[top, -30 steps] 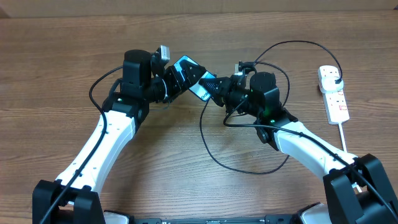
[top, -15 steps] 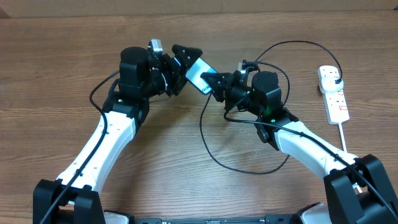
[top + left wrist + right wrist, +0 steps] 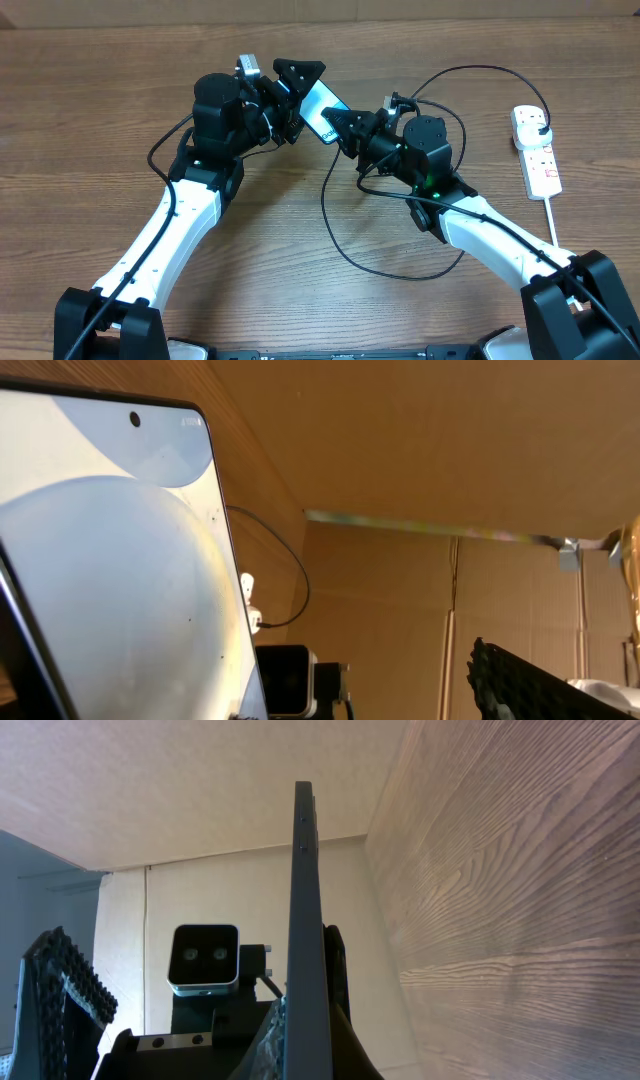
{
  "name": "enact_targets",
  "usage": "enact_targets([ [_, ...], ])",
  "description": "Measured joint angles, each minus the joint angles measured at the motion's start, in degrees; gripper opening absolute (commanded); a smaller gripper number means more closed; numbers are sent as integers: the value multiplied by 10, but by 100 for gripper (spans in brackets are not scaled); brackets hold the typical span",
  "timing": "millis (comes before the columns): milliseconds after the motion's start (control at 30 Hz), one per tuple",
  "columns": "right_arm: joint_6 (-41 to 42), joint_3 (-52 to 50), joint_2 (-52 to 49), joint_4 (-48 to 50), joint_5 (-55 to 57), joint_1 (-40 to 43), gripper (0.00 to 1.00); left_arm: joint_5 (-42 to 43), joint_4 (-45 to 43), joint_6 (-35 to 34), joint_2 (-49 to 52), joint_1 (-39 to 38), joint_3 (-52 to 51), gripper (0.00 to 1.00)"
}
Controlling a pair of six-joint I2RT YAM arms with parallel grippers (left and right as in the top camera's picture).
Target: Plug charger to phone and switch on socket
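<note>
The right pincer, clamped on the phone, has swung it up off the counter and tilted it toward the left pincer — which is wide open — bringing port and charger closer to mating; the socket lies well apart

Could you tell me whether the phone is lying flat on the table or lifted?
Lifted: the right gripper holds the slim lit-screen phone tilted above the wooden table.

bare bench left and front; charger loop and socket crowd the right side.
</note>
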State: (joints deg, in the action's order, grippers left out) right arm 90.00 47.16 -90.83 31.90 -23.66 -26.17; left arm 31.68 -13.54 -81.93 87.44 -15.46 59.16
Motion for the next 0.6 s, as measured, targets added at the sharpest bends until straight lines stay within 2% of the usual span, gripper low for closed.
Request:
enact_targets([
  [267,0,1,2,10,20,-15,4,1,-23,-15,0,-1,-3,100],
  [533,0,2,3,10,12,-21,4,21,-23,26,0,-3,-3,100],
  [600,-2,4,5,0,12,-21,4,25,-22,33,1,-3,-3,96],
])
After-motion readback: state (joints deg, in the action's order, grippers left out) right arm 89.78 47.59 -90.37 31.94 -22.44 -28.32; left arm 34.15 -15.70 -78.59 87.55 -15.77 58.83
